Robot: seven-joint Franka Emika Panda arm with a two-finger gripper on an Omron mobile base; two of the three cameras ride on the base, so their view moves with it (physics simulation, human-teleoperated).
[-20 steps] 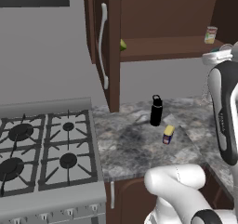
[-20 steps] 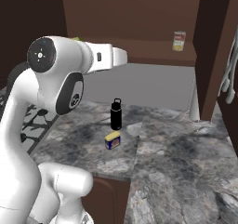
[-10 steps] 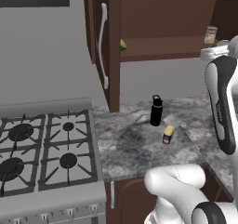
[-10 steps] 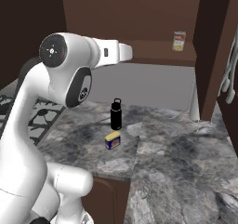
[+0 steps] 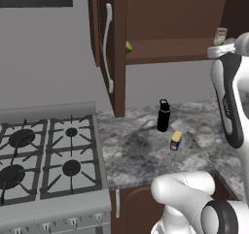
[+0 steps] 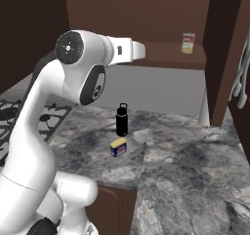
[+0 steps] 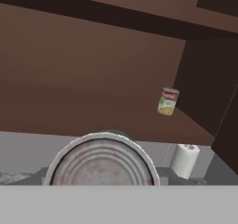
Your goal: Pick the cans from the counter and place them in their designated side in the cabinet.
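My arm: it is lifted high, up by the cabinet, with my hand near the shelf.
My gripper: I cannot see my fingers, so I cannot tell if they are spread or pinching.
Can in front of my hand: a round can with a silver top sits right up close in my hand view. It has a thin green edge at the back. I cannot tell if I am holding it.
Other can: the small blue can with the yellow top stands upright on the counter.
Black bottle: the black bottle stands upright just behind the blue can, close to it but not touching.
Shelf: a pale can with a red and yellow label stands on the right part of the shelf. A small green thing sits at the left end.
Door: the cabinet door is open, with its long silver handle showing.
Stove: the stove is left of the counter.
Paper roll: a white paper roll stands on the counter under the shelf.
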